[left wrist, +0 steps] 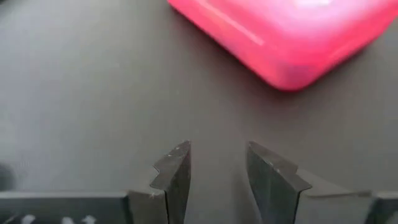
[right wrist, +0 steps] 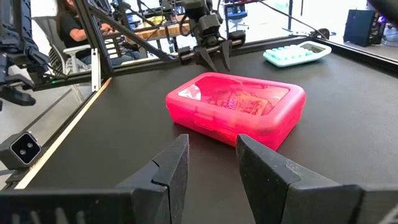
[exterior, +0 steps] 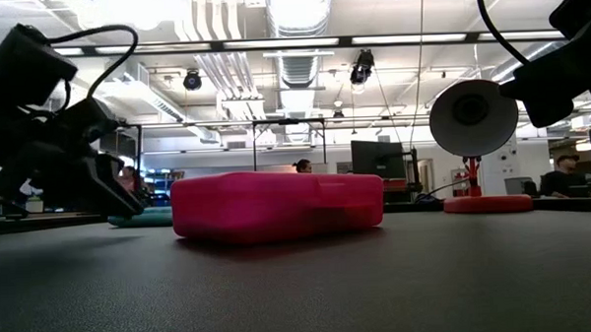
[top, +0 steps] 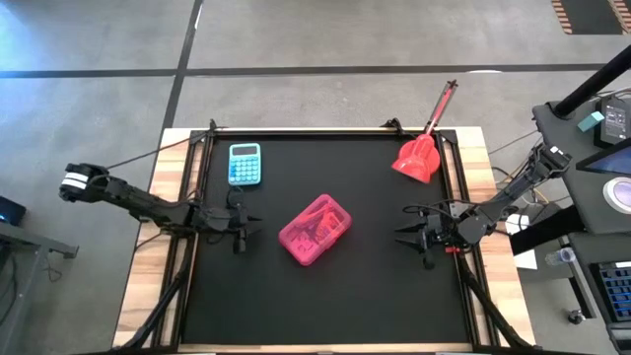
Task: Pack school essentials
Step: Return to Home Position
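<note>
While both pairs of jaws stand parted and empty, the left gripper (left wrist: 217,155) hangs low over the mat (top: 296,316) just left of the box (top: 315,229), and the right gripper (right wrist: 211,146) sits opposite on its right, each pointing at it without touching. The pink box lies shut at mid-mat, askew, with stationery (right wrist: 239,102) showing dimly through its lid, too blurred to name. A teal calculator (top: 245,164) lies at the back left, a red desk lamp at the back right corner.
</note>
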Available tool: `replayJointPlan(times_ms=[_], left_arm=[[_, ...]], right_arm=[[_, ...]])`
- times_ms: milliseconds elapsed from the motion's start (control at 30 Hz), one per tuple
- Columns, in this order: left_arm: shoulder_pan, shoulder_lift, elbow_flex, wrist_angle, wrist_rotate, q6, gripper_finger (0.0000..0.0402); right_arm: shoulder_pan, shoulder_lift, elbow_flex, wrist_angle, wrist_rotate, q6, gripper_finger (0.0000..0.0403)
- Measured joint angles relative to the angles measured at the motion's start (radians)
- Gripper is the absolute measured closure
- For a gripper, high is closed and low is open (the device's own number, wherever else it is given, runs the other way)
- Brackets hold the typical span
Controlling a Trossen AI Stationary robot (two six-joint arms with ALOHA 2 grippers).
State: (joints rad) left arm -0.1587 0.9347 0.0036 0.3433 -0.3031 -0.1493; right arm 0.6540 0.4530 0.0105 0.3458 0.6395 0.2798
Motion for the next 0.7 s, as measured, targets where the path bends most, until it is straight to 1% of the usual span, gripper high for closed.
replayJointPlan(times_ms=[467,700], left_arm=[[0.000,0.146,0.000,0.014,0.000,-0.001,0.0267],[0.000,0.177,0.000,0.088,-0.002,-0.001,0.0267]], right_arm=[[0.000,0.000,0.000,0.000,0.000,0.000,0.0277],[0.000,0.000,0.000,0.000,0.000,0.000,0.0277]])
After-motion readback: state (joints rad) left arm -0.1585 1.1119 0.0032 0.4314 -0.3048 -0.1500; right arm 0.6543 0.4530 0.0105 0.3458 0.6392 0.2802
